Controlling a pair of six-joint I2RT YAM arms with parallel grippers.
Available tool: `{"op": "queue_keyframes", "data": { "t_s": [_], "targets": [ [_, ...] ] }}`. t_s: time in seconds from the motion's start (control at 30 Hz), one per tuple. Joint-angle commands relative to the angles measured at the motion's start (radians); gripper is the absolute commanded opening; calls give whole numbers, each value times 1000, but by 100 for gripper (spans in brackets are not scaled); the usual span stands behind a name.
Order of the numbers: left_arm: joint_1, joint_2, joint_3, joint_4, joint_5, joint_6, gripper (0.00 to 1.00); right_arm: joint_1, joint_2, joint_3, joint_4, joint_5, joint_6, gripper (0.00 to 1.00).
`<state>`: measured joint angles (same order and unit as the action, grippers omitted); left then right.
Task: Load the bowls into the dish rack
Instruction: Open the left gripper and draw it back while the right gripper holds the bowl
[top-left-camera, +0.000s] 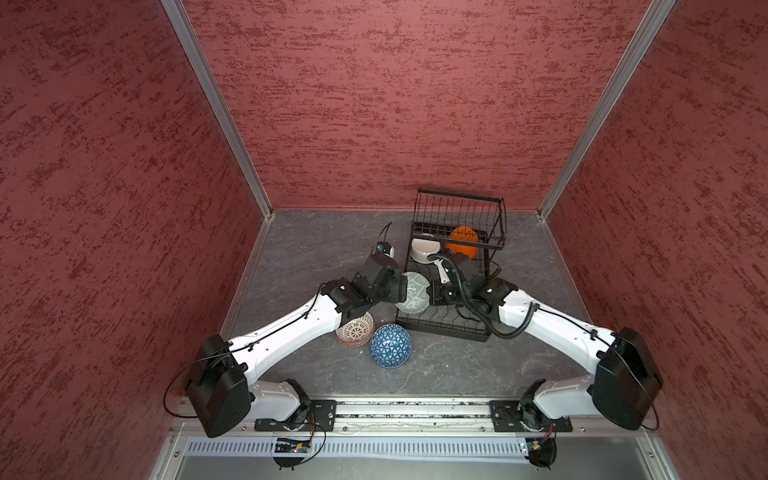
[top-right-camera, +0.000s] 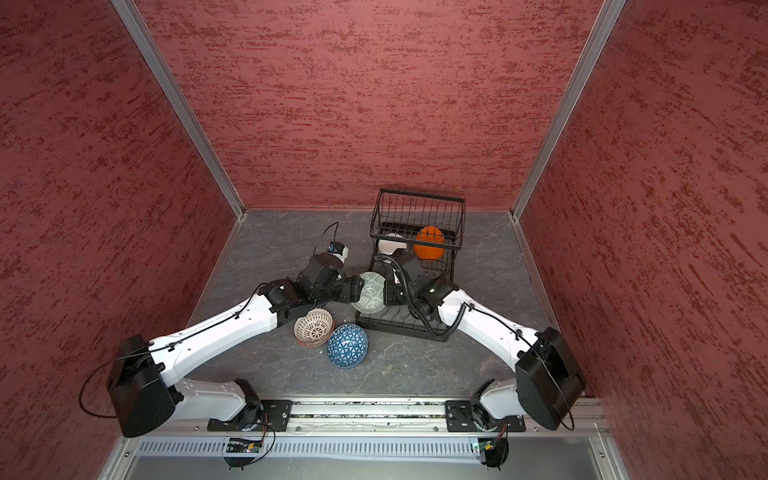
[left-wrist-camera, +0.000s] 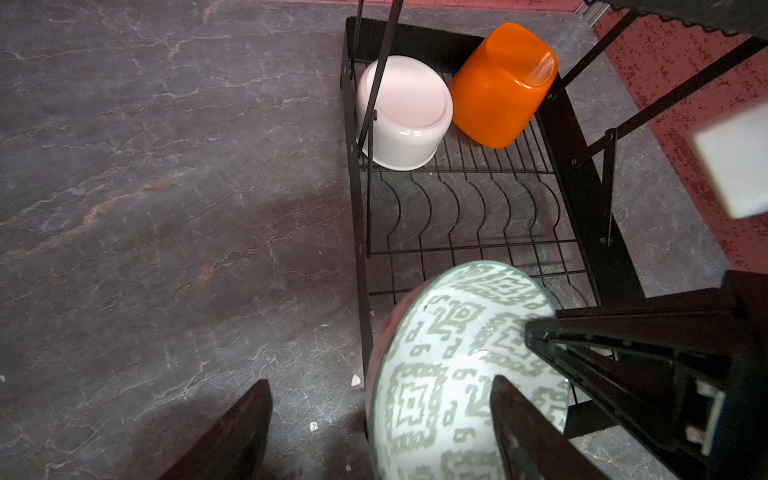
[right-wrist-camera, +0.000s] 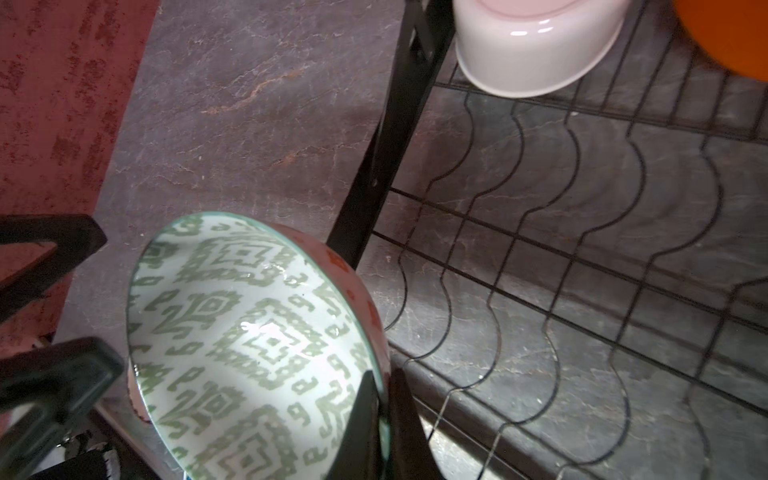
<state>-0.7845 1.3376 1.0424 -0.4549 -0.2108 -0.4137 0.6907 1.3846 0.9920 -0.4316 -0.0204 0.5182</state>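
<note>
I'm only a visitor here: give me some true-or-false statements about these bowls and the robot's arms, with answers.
1. The orange bowl sits in the dish rack. True.
2. The white bowl stands on the table. False: it lies in the rack, beside the orange one.
3. The right end effector grips the green-patterned bowl by its rim. True.
4. The left end effector is clamped shut. False: it is open.
5. The blue bowl is in the rack. False: it rests on the table.
</note>
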Motion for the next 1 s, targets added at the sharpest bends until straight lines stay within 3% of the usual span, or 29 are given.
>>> {"op": "queue_keyframes", "data": {
  "t_s": [0.0,0.3,0.97],
  "targets": [
    [6,0,25,7,-7,3,85,5,-55,22,-73,161,-13,0],
    [37,54,56,-25,43,12,89,4,-90,36,-274,496,1,0],
    [62,220,129,-12,161,33,90,5,24,125,-423,879,33,0]
  ]
}}
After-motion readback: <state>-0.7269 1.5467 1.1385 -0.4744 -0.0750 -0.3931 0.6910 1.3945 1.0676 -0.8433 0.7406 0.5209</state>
